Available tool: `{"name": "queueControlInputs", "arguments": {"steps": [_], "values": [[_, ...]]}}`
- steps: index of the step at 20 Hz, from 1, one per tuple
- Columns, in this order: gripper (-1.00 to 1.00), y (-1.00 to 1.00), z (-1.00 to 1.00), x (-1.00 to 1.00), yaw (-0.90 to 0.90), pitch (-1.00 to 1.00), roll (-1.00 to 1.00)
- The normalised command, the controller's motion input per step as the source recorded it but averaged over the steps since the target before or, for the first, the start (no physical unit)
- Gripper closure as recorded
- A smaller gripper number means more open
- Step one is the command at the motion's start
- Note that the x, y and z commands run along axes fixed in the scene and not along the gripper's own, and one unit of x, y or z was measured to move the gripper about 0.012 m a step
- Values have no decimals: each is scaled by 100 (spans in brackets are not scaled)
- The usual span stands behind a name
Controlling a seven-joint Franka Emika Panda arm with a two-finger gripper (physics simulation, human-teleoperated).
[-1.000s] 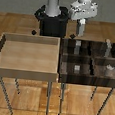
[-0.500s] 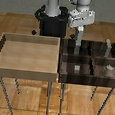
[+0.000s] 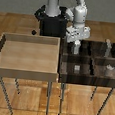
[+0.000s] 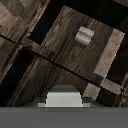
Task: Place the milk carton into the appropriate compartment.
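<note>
Currently, the white robot gripper (image 3: 77, 44) hangs over the dark wooden compartmented bin (image 3: 64, 64), closed on the small pale milk carton (image 3: 76, 46); released here, it should drop into the back-left compartment, clear of the dividers.

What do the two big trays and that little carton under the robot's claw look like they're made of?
All rendered, so only a guess. The light tray looks like pale matte wood, plain tan with little grain. The dark bin looks like dark stained wood, streaked with grain. The milk carton looks like plain matte card, white above grey.
</note>
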Motion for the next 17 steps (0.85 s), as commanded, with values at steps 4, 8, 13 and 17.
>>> {"name": "queueControlInputs", "arguments": {"steps": [4, 8, 13, 17], "values": [[-100, 0, 0, 0, 0, 0, 0], [-100, 0, 0, 0, 0, 0, 0], [-100, 0, 0, 0, 0, 0, 0], [-100, 0, 0, 0, 0, 0, 0]]}}
